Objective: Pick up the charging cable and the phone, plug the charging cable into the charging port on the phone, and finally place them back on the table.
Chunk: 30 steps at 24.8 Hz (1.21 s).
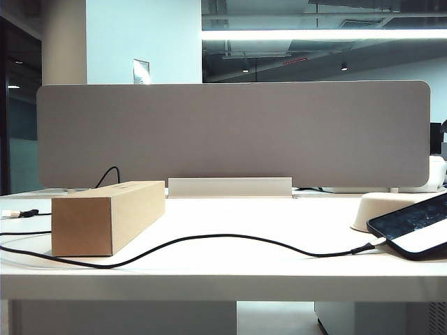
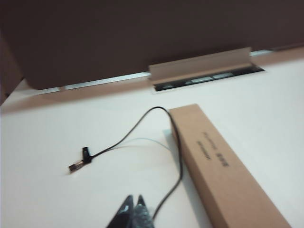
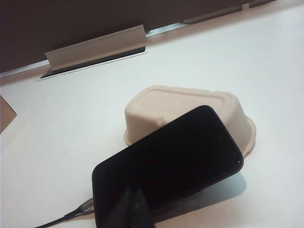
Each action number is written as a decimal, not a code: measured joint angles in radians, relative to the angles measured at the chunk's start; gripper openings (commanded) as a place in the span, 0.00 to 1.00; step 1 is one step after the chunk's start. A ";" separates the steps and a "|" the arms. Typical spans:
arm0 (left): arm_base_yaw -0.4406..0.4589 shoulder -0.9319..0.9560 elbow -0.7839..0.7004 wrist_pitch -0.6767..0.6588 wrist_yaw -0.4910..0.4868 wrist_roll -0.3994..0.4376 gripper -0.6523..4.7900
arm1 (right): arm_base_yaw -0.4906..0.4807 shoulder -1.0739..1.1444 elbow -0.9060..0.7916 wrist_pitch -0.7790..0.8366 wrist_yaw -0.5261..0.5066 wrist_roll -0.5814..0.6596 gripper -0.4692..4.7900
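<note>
Exterior view shows the table [image 1: 230, 269] with the cardboard box [image 1: 105, 216] at the left and the phone [image 1: 415, 227] at the right, leaning on an upturned cream tray [image 1: 380, 207]; the charging cable [image 1: 209, 241] runs from behind the box to the phone's short edge, apparently plugged in; the task looks finished, so both arms should simply keep clear of the cord. The left gripper [image 2: 132, 209] hangs above the cable with fingers pressed together, empty; the right gripper [image 3: 133, 202], likewise closed and empty, hovers over the phone. The port itself is too small to make out; the phone's far end is cut off.
</note>
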 measured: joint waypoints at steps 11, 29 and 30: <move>0.034 -0.243 -0.268 0.171 -0.066 -0.050 0.11 | 0.000 0.000 0.000 0.000 0.000 0.000 0.08; 0.033 -0.315 -0.344 0.167 -0.148 -0.074 0.11 | 0.000 0.000 0.000 0.000 0.000 0.000 0.08; 0.033 -0.315 -0.345 0.167 -0.144 -0.074 0.11 | 0.000 0.000 0.000 0.000 0.000 0.000 0.08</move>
